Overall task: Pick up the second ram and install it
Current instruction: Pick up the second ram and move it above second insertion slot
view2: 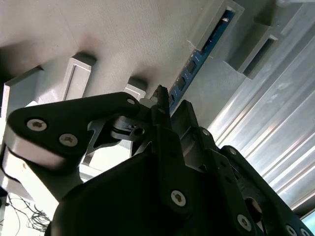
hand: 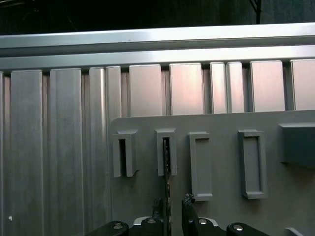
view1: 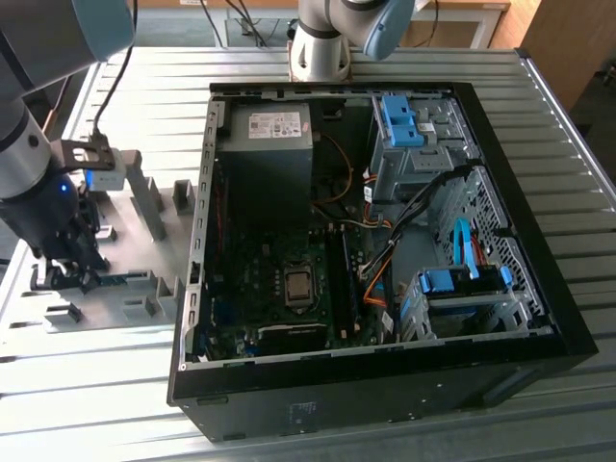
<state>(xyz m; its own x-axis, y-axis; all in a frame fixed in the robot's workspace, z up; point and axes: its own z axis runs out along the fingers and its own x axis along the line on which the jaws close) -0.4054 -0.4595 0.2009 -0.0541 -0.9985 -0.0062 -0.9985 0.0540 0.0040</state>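
The second ram [view1: 123, 280] is a thin blue stick that stands on edge in the slotted holders of a grey fixture plate [view1: 135, 226], on the exterior view's left. My gripper [view1: 75, 274] is low over the plate at the stick's end. In the first wrist view the second ram [hand: 167, 172] runs edge-on from a slot down between my fingertips [hand: 187, 201], with a gap on one side. The gripper [hand: 172, 202] is open and straddles it. In the second wrist view, the blue board [view2: 197, 61] passes behind the gripper [view2: 167, 105].
An open black computer case [view1: 539, 318] lies on the ribbed aluminium table [view1: 96, 385], right of the fixture plate in the exterior view. Its motherboard memory slots [view1: 342, 279] sit near the middle. Cables, blue drive cages and a power supply crowd the case.
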